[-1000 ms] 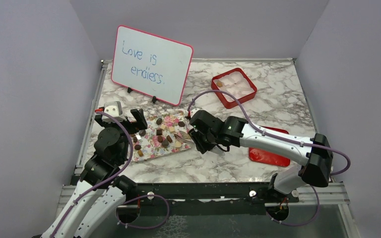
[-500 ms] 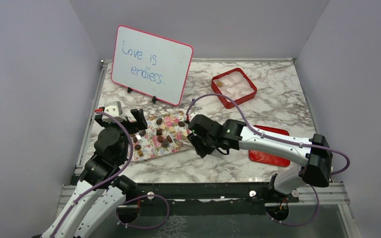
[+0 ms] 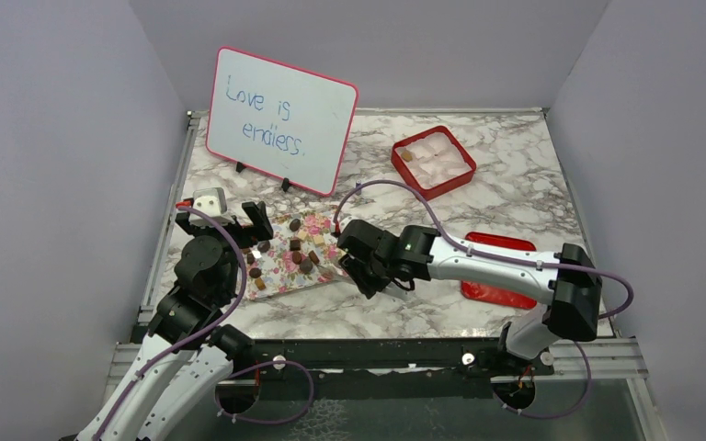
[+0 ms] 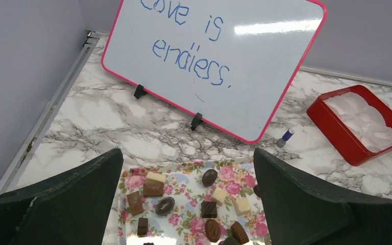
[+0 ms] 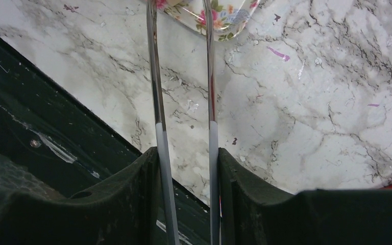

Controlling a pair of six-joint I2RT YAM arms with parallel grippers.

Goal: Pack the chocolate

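Observation:
Several small chocolates [image 3: 299, 253], dark brown, reddish and pale tan, lie on the pink floral tray [image 3: 276, 281]. They also show in the left wrist view [image 4: 209, 209] on that tray [image 4: 184, 166]. One chocolate [image 3: 407, 155] lies in the red box [image 3: 415, 186] with white lining. My left gripper [image 3: 230, 230] is open above the tray's left end, empty [image 4: 188, 153]. My right gripper [image 3: 357, 260] is shut on metal tongs [image 5: 156, 76]. Their two blades reach to the tray's near right corner [image 5: 219, 23]. The tong tips are out of view.
A whiteboard [image 3: 282, 119] reading "Love is endless." stands behind the tray. A red lid [image 3: 506, 285] lies on the marble by the right arm. A small blue-capped marker [image 4: 285, 138] lies near the board's foot. The table's black front edge [image 5: 41, 132] is close below the tongs.
My right arm has moved slightly down with the tongs, closer to the table's front edge. The left arm has not moved.

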